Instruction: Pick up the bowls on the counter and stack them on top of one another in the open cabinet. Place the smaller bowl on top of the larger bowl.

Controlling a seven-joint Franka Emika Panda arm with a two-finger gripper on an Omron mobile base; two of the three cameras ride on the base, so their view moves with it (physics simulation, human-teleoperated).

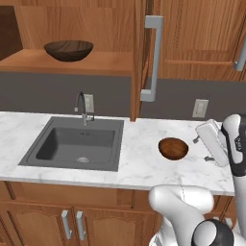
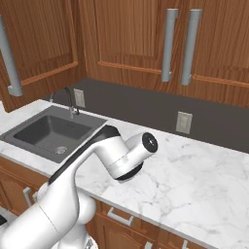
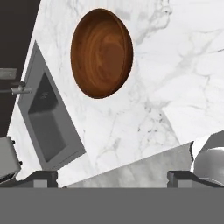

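I've got the gripper (image 3: 113,177) hanging above the counter (image 1: 139,168) with its jaws spread wide and nothing between them. Looking along the hand, the smaller bowl (image 3: 101,53) sits at about twelve o'clock from the fingertips (image 3: 43,177), well apart, upright on bare marble with nothing around it. From the left base camera that same bowl (image 1: 173,148) lies just to the nine o'clock side of my wrist. Further at nine o'clock is the sink (image 1: 74,142), one faucet (image 1: 82,108) behind it. On the back wall I count two outlets (image 1: 200,108). Up at eleven o'clock, farthest off, the larger bowl (image 1: 68,50) rests on the shelf of the open cabinet (image 1: 72,62), its door with bar handle (image 1: 153,57) swung out between cabinet and arm. Two bowls in all
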